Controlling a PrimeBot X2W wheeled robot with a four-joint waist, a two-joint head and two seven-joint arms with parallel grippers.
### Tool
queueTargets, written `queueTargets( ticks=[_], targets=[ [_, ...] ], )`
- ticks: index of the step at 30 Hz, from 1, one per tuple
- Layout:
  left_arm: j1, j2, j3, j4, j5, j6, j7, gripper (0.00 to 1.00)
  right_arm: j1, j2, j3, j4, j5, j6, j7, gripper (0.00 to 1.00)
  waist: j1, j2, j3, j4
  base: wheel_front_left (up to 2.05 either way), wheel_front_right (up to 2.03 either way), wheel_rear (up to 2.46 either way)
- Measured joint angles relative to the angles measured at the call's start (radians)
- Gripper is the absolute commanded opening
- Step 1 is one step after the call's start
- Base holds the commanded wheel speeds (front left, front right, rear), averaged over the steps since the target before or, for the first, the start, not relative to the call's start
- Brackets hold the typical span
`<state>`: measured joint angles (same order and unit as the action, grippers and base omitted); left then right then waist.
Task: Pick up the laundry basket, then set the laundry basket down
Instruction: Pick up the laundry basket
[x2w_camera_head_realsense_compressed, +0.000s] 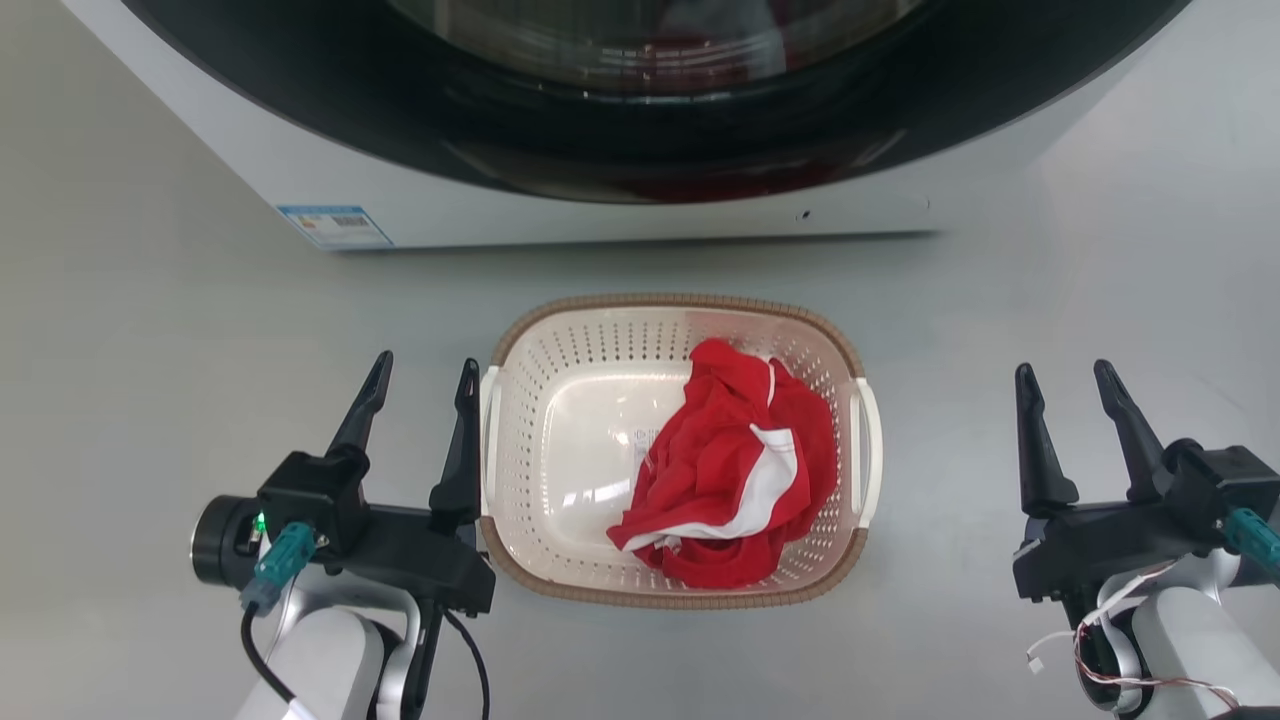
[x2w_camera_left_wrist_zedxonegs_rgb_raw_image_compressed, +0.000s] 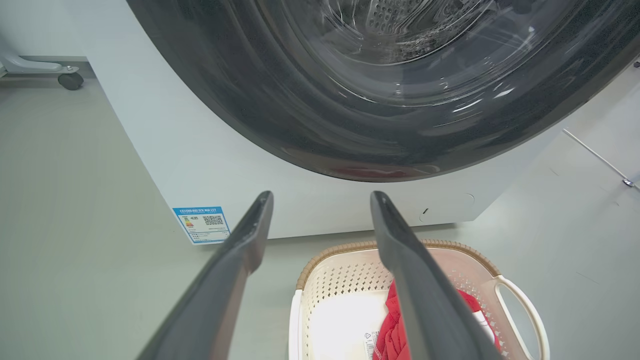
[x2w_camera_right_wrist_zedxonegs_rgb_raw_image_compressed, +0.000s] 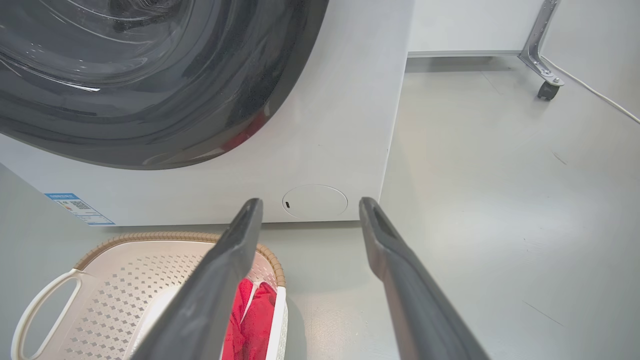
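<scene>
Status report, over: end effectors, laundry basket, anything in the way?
Left end effector open beside laundry basket; right end effector open, standing off. Basket on floor, red cloth inside. Washer behind it, nothing blocking.

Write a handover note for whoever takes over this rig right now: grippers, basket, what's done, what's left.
Left gripper: open, empty, its inner finger right beside the left handle; I can't tell if they touch.
Right gripper: open, empty, well clear of the right handle.
Basket: on the floor in front of the washer, with a red-and-white garment inside.
Done: nothing gripped or lifted.
Left: probably bring the right gripper in, grip both handles, lift, then set the basket down.
</scene>
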<state>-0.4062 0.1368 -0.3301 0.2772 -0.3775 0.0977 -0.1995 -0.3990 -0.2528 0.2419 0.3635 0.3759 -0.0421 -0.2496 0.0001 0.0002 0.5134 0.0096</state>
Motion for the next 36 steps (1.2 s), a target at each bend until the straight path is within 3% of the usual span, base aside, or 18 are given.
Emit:
queueTargets(
  ticks=[23,36],
  targets=[
    [-0.186,-0.022,-0.004,0.167,-0.030,-0.044,0.059,1.00,-0.166,0.036,0.023,0.095,-0.007,0.039,-0.007,1.00,0.0000,0.0000,0.264,-0.006,0.00,0.00,0.00],
    [-0.263,-0.035,-0.003,0.330,-0.061,-0.090,0.112,1.00,-0.228,0.064,0.044,0.220,-0.005,0.065,0.002,1.00,-0.0001,-0.0001,0.305,-0.009,0.00,0.00,0.00]
  ],
)
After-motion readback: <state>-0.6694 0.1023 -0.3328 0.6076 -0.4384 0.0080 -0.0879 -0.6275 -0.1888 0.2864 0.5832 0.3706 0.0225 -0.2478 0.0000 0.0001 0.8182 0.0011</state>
